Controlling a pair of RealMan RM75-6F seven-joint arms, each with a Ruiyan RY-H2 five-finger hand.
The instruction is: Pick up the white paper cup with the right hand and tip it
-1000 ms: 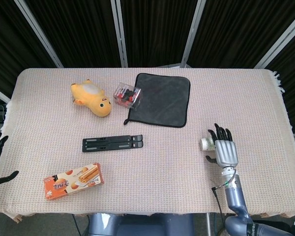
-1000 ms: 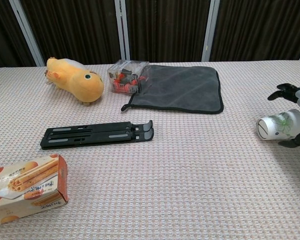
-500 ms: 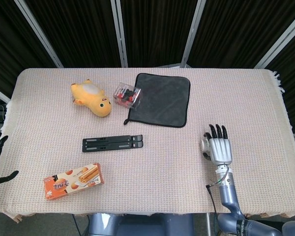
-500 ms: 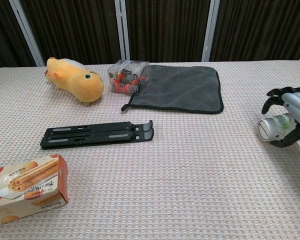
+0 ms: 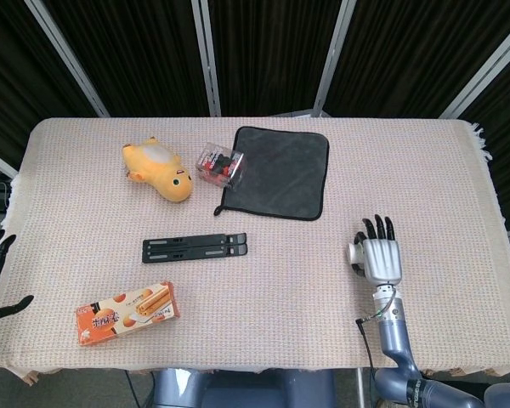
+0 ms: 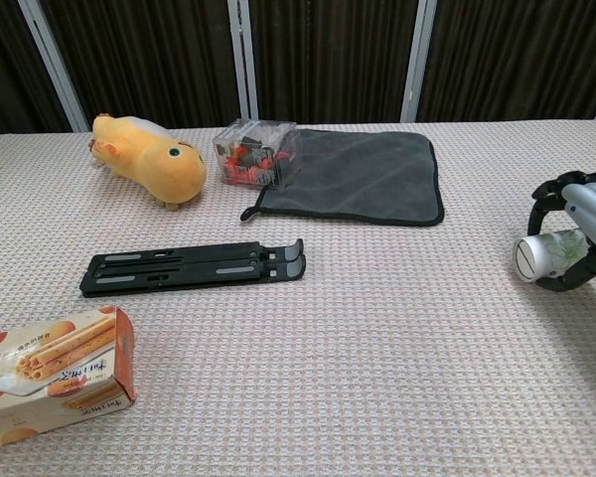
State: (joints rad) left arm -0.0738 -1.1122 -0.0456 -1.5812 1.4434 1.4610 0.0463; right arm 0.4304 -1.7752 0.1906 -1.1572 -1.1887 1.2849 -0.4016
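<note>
Behind woven beige tablecloth (image 5: 263, 289), dark curtains (image 5: 263, 51), seemingly pleated

Rough woven tablecloth (image 6: 377, 378), matt grey cloth (image 6: 363, 174), plush toy (image 6: 149, 157), glossy cardboard box (image 6: 55, 378).

The white paper cup (image 6: 550, 254), printed with a green leafy pattern, lies on its side at the right of the tabletop (image 6: 397, 338), base facing left, with the right hand (image 6: 586, 224) curled over it
</note>
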